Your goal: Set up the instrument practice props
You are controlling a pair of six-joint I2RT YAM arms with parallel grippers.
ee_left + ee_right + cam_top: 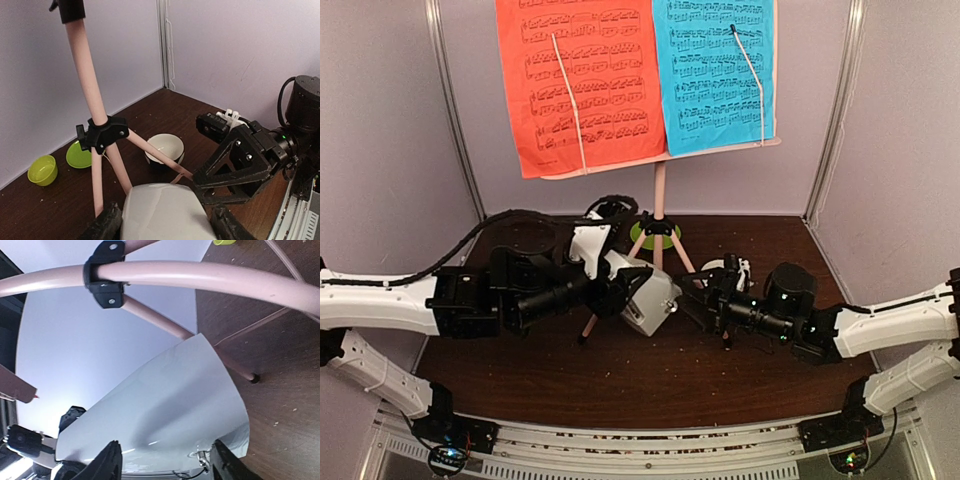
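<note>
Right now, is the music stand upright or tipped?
Upright. The music stand has its pole vertical in the top view, and its legs are spread with feet on the table.

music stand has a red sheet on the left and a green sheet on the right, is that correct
Not quite. The right-hand one on the music stand is a blue sheet, not green. The red sheet is on the left, as you say. The top external view shows this.
</note>
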